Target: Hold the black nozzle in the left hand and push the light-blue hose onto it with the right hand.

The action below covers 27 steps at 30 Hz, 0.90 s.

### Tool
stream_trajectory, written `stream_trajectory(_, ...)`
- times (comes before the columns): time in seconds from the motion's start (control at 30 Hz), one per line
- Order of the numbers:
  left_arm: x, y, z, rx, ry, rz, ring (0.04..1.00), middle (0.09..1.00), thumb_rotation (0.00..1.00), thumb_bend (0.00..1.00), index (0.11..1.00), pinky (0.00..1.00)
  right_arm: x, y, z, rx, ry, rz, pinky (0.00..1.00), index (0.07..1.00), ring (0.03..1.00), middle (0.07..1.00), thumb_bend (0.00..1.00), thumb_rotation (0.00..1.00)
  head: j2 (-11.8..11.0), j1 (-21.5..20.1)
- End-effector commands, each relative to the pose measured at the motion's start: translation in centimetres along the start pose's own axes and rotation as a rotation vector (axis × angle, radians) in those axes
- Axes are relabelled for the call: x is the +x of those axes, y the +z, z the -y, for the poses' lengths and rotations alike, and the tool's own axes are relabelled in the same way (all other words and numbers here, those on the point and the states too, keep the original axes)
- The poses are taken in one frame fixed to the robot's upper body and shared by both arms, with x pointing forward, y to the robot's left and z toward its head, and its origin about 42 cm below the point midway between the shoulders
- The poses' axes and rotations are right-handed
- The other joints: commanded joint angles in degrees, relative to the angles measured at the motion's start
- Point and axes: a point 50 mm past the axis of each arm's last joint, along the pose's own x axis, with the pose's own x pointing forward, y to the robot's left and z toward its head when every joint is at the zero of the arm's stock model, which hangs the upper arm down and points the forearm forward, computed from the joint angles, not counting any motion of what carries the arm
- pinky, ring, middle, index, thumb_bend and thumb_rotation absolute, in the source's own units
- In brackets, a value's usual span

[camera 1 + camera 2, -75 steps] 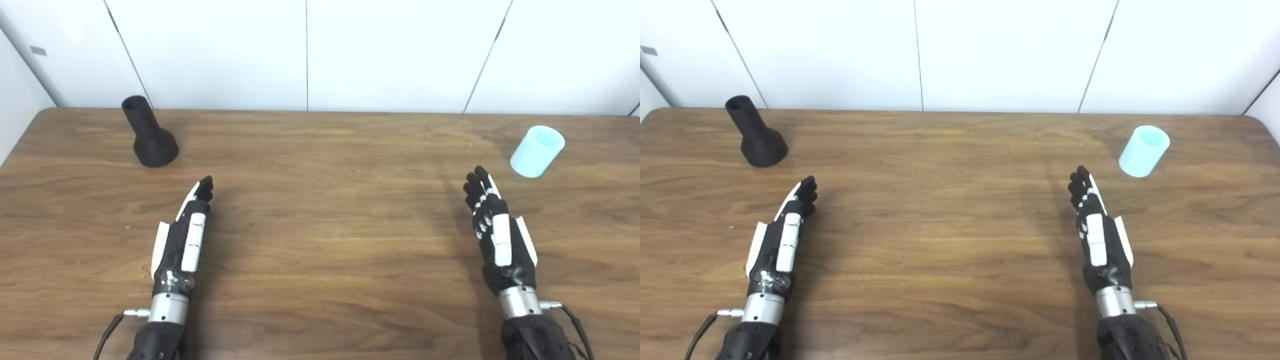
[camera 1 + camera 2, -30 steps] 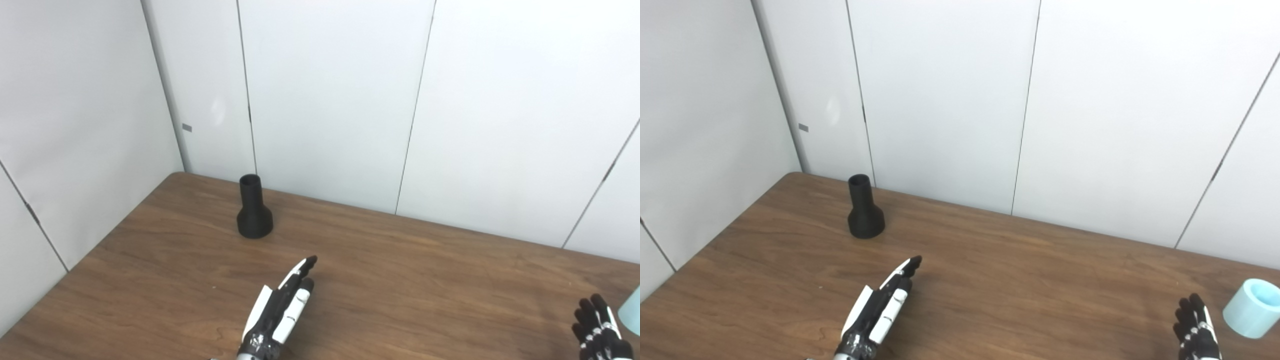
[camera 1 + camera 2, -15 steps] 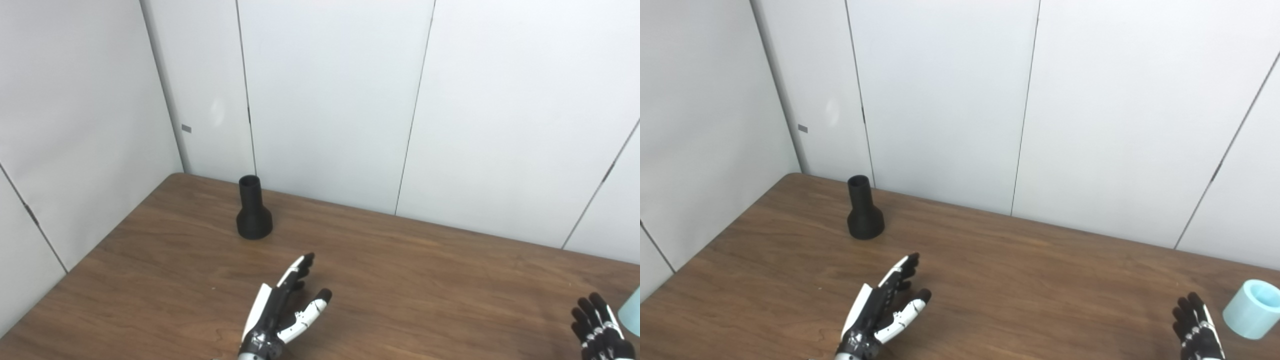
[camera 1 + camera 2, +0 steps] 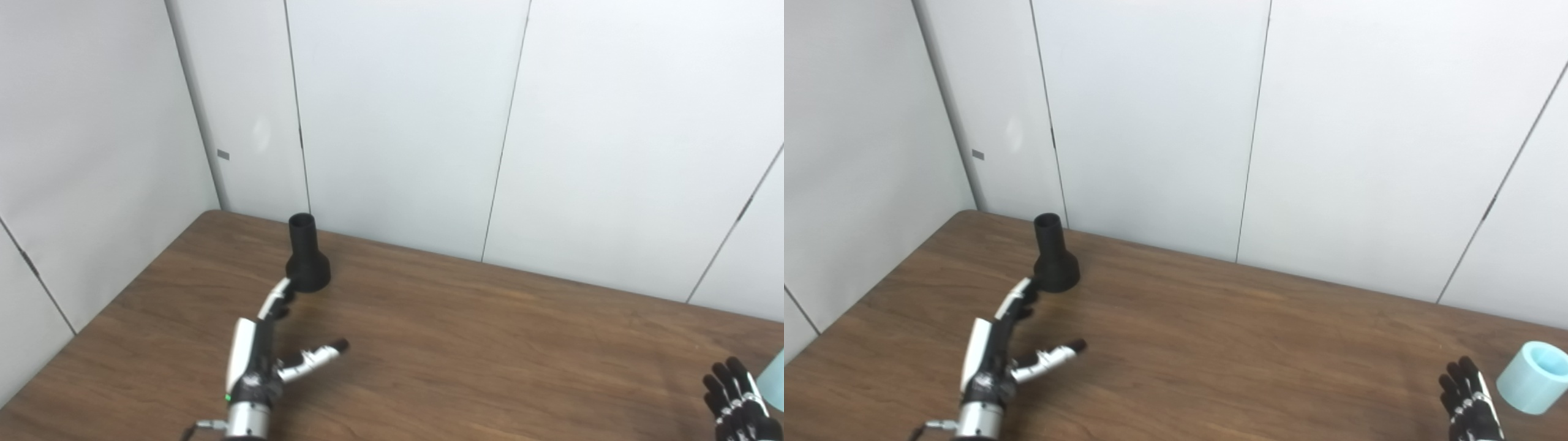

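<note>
The black nozzle [image 4: 307,257] stands upright on its flared base near the table's far left corner, narrow neck up. My left hand [image 4: 263,352] is open, thumb spread to the right, and its fingertips reach up to the left side of the nozzle's base; whether they touch it I cannot tell. A short light-blue hose piece [image 4: 1532,378] stands upright at the right edge. Just left of it, my right hand [image 4: 1470,409] lies low at the bottom right corner, fingers straight and apart, empty and partly cut off.
The wooden table [image 4: 490,343] stretches between the two hands. White wall panels [image 4: 398,122] stand close behind the nozzle and along the table's left side.
The head camera turned up and left since 2.5 s ago. In the last second my left hand spread its thumb and moved forward and left toward the nozzle's base. The right hand stayed put.
</note>
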Motion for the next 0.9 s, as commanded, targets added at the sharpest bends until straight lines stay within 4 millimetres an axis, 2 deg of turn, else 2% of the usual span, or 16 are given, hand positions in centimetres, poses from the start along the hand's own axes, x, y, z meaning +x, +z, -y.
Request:
stream_trajectory(0.0, 2.6, 2.2, -0.9, 0.035, 0.089, 0.087, 0.873, 0.879, 0.17, 0.91, 0.888, 0.85, -3.9, -4.1, 0.4, 0.021, -0.034, -0.163, 0.98, 0.968, 0.955, 0.961, 0.71, 0.99, -0.03, 0.18)
stream_trajectory(0.23, 6.0, 1.7, -3.1, 0.157, 0.210, 0.053, 0.940, 0.914, 0.24, 0.88, 0.940, 0.92, -3.9, -4.1, 0.3, 0.057, -0.023, -0.166, 0.99, 0.969, 0.964, 0.959, 0.70, 0.97, 0.14, 0.17)
stream_trajectory(0.43, 8.5, 0.6, -3.8, 0.251, 0.185, 0.027, 0.912, 0.897, 0.25, 0.93, 0.931, 0.85, -3.9, -4.0, 0.3, 0.051, -0.025, -0.176, 1.00, 0.967, 0.961, 0.950, 0.71, 0.98, 0.54, -0.02)
stream_trajectory(0.53, 9.9, 0.1, -3.7, 0.358, 0.142, 0.013, 0.930, 0.928, 0.36, 0.98, 0.938, 0.90, -3.9, -4.0, 0.2, 0.050, -0.022, -0.176, 0.99, 0.959, 0.951, 0.939, 0.72, 0.97, 0.59, -0.07)
stream_trajectory(0.6, 10.6, 0.0, -3.6, 0.403, 0.122, 0.004, 0.930, 0.931, 0.38, 0.99, 0.933, 0.91, -3.9, -4.1, 0.2, 0.052, -0.024, -0.178, 0.98, 0.954, 0.948, 0.935, 0.73, 0.97, 0.72, -0.16)
stream_trajectory(0.7, 12.1, 0.0, -3.3, 0.489, 0.071, -0.025, 0.940, 0.924, 0.47, 1.00, 0.919, 0.99, -3.9, -4.0, 0.1, 0.048, -0.028, -0.178, 0.97, 0.953, 0.944, 0.936, 0.73, 0.97, 0.82, -0.29)
stream_trajectory(0.87, 14.2, 0.4, -2.8, 0.588, -0.008, -0.084, 0.968, 0.935, 0.57, 1.00, 0.912, 1.00, -3.9, -4.0, 0.1, 0.055, -0.029, -0.182, 0.96, 0.941, 0.937, 0.926, 0.74, 0.96, 0.98, -0.39)
